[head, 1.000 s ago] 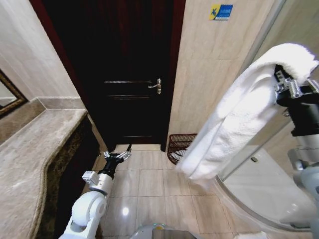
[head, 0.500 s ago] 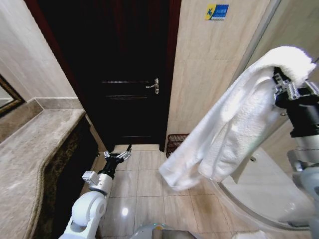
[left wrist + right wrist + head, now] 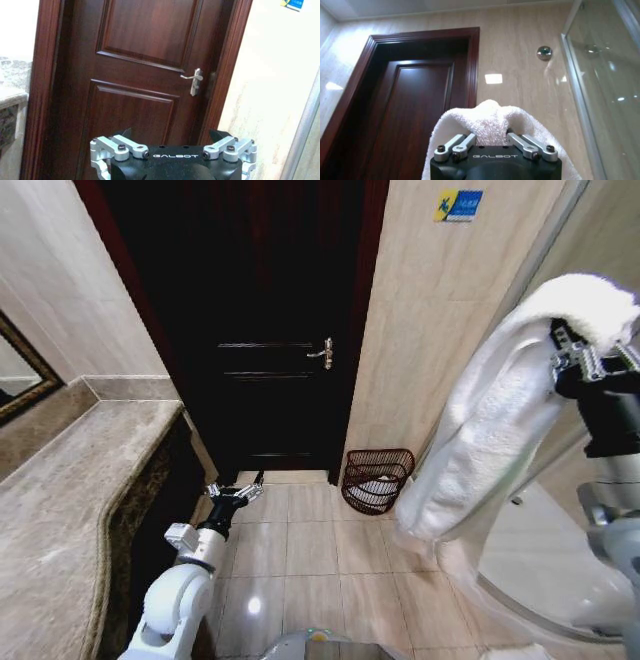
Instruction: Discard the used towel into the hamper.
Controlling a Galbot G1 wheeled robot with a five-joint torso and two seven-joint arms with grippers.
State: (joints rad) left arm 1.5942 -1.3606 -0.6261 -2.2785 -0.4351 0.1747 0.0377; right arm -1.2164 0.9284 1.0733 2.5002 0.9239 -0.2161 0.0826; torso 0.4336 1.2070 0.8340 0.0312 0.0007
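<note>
The used towel (image 3: 480, 430), a thick white terry cloth, hangs high on the robot's right side, pinched at its top fold by the right gripper (image 3: 580, 355) and trailing down in a long doubled drape whose lower end hangs over the floor tiles by the curved glass shower enclosure (image 3: 530, 570). The right wrist view shows the gripper (image 3: 490, 140) clenched on the bunched cloth (image 3: 487, 120), which rises between its fingers. Held this high, the towel's tail likely stays off the floor and can be carried over a rim.

The hamper (image 3: 376, 480), a small dark red-brown wire basket with open lattice sides, stands on the beige floor tiles against the wall, just beside the dark wooden door (image 3: 270, 330) and well below and left of the hanging towel. Something pale lies inside it. The towel is not yet over its opening.

The left gripper (image 3: 234, 493) waits low beside the marble counter (image 3: 70, 510), its fingers spread and holding nothing.
</note>
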